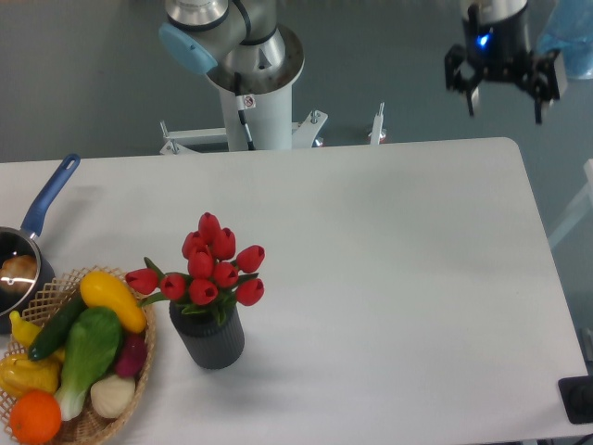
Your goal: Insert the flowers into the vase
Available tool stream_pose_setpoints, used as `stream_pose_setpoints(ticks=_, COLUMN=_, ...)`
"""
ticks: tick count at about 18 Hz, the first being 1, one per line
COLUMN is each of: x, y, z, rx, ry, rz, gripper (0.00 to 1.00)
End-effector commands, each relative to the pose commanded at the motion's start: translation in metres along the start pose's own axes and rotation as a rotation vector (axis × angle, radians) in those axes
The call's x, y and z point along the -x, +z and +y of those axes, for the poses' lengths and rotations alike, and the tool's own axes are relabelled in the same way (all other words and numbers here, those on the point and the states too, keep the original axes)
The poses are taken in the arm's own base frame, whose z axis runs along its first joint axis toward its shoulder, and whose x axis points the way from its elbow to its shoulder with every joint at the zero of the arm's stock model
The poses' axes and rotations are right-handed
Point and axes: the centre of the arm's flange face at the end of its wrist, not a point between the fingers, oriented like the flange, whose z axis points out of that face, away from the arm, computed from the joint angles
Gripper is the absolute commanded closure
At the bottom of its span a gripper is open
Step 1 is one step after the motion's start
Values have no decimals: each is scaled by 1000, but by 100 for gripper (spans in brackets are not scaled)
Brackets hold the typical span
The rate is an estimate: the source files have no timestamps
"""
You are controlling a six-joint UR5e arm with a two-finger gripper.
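Note:
The flowers [211, 266], a bunch of red tulip buds with green leaves, stand upright in the mouth of the vase [210, 339], a dark grey ribbed cylinder at the front left of the white table [389, 278]. The stems are hidden inside the vase. My gripper [506, 105] hangs high at the top right, above the table's far right corner and far from the vase. Its two dark fingers are spread apart with nothing between them.
A wicker basket [139, 371] of fruit and vegetables sits just left of the vase at the front left corner. A blue-handled saucepan [37, 222] lies at the left edge. The robot base [250, 83] stands behind the table's far edge.

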Motion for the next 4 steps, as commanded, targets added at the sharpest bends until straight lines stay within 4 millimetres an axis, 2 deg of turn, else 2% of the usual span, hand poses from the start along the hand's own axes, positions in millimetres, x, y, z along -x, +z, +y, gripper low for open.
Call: stream_pose_setpoints(ticks=4, x=-5, y=-1, z=-3, rx=-2, ry=3, rz=6, gripper=0)
